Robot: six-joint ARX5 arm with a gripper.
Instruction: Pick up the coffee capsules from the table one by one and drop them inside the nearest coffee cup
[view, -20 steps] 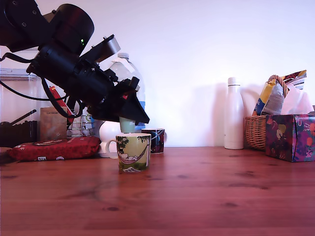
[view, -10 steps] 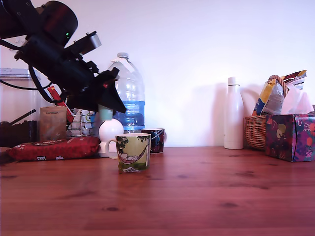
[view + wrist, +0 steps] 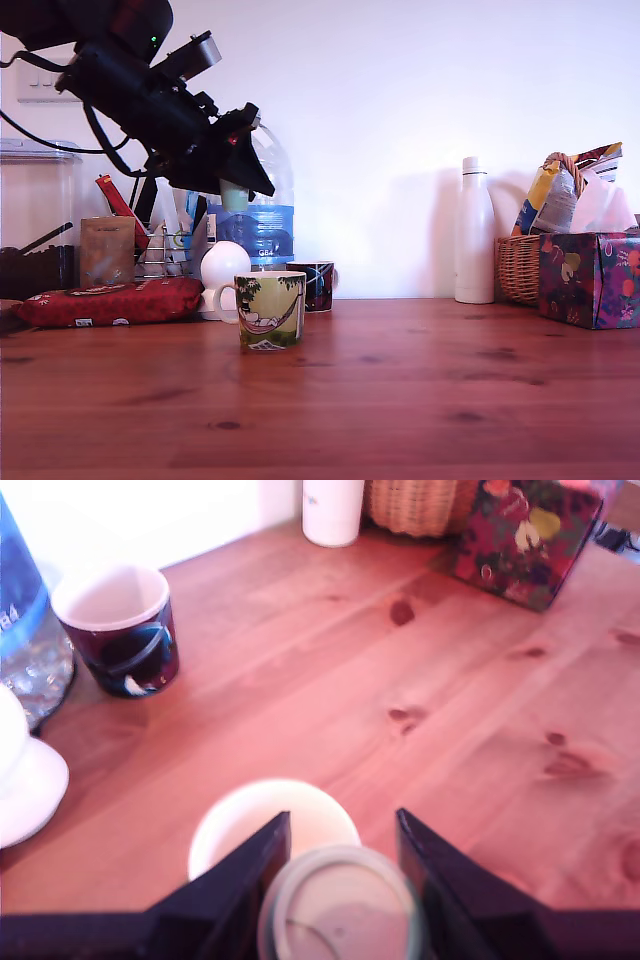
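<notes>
My gripper [image 3: 246, 186] is shut on a pale grey-green coffee capsule [image 3: 235, 198], holding it high over the table [image 3: 420, 390]. It hangs above and a little toward the exterior view's left of the coffee cup [image 3: 271, 310], a cream and yellow-green mug with a hammock cartoon. In the wrist view the capsule [image 3: 340, 910] sits between the two dark fingers [image 3: 240, 880], and the cup's open mouth [image 3: 245, 820] lies just beyond it. Nothing shows inside the visible part of the cup.
A dark patterned mug [image 3: 313, 285] stands just behind the cup, also in the wrist view [image 3: 120, 630]. A large water bottle [image 3: 262, 225], a white round object [image 3: 225, 265] and a red packet [image 3: 110, 300] sit behind. A white bottle [image 3: 476, 232], wicker basket [image 3: 520, 268] and patterned box [image 3: 590, 278] line the exterior view's right.
The gripper, still shut on the capsule, has risen from just over the cup's rim. It swung to the exterior view's left, then came back right and higher.
</notes>
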